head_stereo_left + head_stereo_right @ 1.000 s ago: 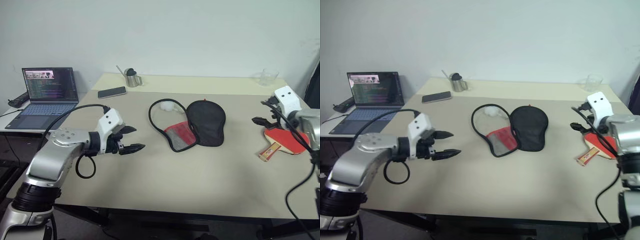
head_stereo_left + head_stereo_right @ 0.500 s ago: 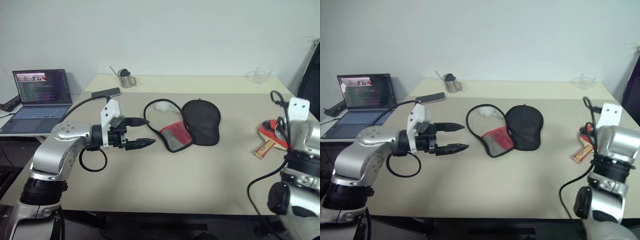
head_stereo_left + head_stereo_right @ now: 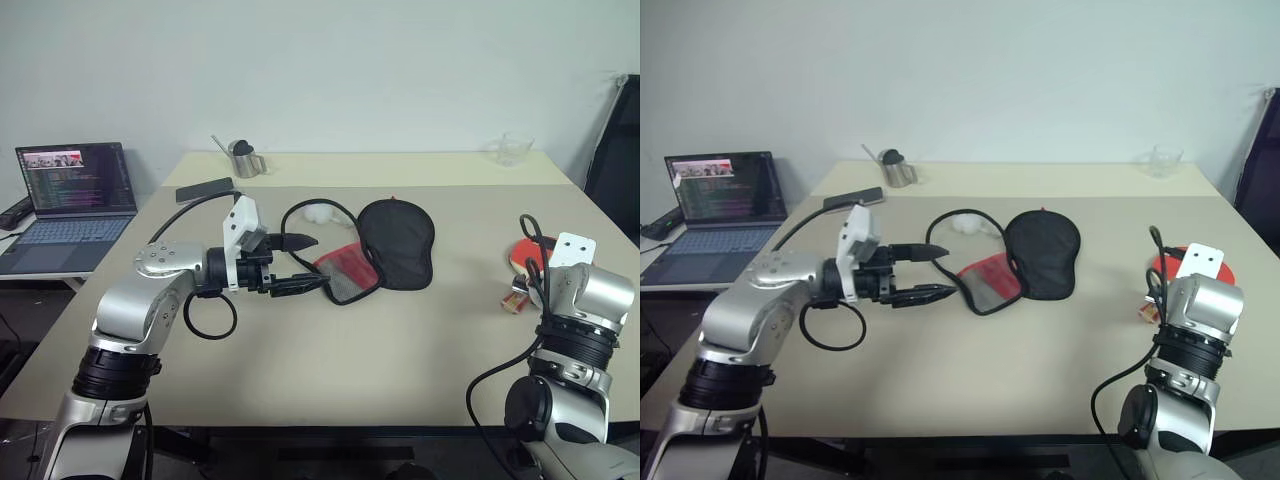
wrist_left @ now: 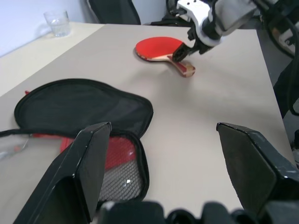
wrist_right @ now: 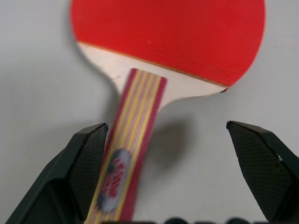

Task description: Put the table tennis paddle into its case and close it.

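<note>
The table tennis paddle [image 5: 168, 42] lies flat near the table's right edge, red face up, with its striped wooden handle [image 5: 133, 140] pointing toward me. My right gripper [image 5: 166, 126] hangs open just above the handle, which runs close beside one finger [image 5: 84, 163]. The case [image 3: 397, 240] lies unzipped mid-table, its black half flat and its red mesh half [image 3: 345, 275] spread beside it. My left gripper [image 3: 318, 262] is open and level. It points at the mesh half, with its tips at that half's near edge.
A laptop [image 3: 70, 190] sits on a side desk to the left. A phone [image 3: 204, 189], a metal cup [image 3: 241, 158] and a glass [image 3: 515, 150] stand along the table's back. A small white object [image 3: 318, 212] lies inside the rim of the case's mesh half. A dark chair [image 3: 615, 150] stands at the right.
The head camera has swung. My left gripper has moved right, up to the case. My right gripper has rolled and dropped over the paddle handle.
</note>
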Tool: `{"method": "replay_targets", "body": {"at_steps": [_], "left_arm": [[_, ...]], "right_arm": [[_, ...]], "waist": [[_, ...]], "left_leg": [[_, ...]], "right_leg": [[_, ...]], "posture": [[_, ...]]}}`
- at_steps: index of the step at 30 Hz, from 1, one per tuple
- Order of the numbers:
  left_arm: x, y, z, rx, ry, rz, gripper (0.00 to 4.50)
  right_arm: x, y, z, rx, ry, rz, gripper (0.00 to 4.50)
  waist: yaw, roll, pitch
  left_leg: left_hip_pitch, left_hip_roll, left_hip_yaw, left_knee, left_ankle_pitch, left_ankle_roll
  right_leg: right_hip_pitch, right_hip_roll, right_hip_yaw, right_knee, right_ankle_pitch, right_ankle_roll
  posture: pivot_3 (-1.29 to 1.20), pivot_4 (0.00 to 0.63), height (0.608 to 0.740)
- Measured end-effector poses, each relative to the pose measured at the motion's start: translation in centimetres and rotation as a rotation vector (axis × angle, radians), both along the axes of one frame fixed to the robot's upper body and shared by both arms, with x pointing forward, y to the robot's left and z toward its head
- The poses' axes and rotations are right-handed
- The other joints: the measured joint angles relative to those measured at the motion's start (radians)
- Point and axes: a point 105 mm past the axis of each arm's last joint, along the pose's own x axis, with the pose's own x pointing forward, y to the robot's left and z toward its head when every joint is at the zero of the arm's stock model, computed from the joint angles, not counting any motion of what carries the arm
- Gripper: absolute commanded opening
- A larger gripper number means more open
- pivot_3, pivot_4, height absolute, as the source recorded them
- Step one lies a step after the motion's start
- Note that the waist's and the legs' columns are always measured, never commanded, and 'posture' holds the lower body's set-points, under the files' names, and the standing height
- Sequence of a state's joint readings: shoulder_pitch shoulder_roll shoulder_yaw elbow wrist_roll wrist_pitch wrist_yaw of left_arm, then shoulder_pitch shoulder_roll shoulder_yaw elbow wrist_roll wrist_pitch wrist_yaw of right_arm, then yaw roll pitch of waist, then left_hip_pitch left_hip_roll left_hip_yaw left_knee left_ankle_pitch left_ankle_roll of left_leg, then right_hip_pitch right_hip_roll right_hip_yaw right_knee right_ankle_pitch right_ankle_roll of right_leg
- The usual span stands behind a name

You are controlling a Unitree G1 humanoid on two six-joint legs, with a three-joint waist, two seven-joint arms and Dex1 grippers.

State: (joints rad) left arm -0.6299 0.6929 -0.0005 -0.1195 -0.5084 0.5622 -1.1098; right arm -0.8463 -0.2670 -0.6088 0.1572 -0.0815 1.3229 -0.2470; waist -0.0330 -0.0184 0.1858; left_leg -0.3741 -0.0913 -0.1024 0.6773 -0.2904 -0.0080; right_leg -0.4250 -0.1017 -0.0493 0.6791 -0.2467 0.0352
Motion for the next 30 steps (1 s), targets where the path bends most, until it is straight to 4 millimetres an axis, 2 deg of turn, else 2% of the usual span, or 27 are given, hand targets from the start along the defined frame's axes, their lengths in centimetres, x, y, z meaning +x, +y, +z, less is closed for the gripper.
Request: {"method": "replay_targets", "body": {"at_steps": [5, 10, 19, 21, 30], "left_arm": [[-0.4, -0.8, 0.0, 0.003, -0.002, -0.018, 3.94], [-0.2, -0.8, 0.0, -0.003, 0.0, -0.002, 3.94], [0.0, -0.8, 0.1, -0.006, -0.005, 0.019, 3.98], [0.0, -0.7, 0.1, -0.006, -0.003, 0.022, 3.98], [0.2, -0.1, 0.4, -0.007, -0.013, 0.057, 3.98]], "right_arm": [[1.0, 0.4, -1.2, 0.014, 0.008, 0.016, 4.5], [2.5, 0.9, -1.5, 0.012, -0.012, 0.033, 4.5], [4.7, 2.5, -1.7, 0.024, -0.047, 0.045, 1.58], [4.9, 2.6, -1.6, 0.025, -0.055, 0.04, 1.17], [4.8, 2.7, -1.2, 0.006, -0.042, 0.051, 1.08]], "waist": [[0.0, 0.0, 0.0], [-0.002, 0.0, 0.0], [-0.008, -0.001, 0.0], [-0.008, -0.001, 0.0], [-0.008, -0.001, 0.0]], "left_leg": [[0.001, 0.001, 0.002, 0.0, 0.0, 0.001], [0.009, 0.001, 0.007, 0.0, -0.003, 0.005], [0.011, 0.013, 0.019, 0.0, -0.004, 0.006], [0.011, 0.014, 0.019, 0.0, -0.004, 0.006], [0.01, 0.014, 0.02, -0.001, -0.004, 0.007]], "right_leg": [[0.0, 0.001, 0.002, 0.0, 0.0, 0.0], [0.005, 0.004, 0.008, 0.0, 0.0, 0.001], [0.005, 0.013, 0.014, -0.003, 0.006, -0.003], [0.005, 0.014, 0.015, -0.003, 0.006, -0.003], [0.003, 0.014, 0.016, -0.004, 0.006, -0.003]], "posture": [[0.0, 0.15, 0.74], [0.0, 0.15, 0.74], [0.0, 0.15, 0.74], [0.0, 0.15, 0.74], [0.0, 0.15, 0.74]]}}
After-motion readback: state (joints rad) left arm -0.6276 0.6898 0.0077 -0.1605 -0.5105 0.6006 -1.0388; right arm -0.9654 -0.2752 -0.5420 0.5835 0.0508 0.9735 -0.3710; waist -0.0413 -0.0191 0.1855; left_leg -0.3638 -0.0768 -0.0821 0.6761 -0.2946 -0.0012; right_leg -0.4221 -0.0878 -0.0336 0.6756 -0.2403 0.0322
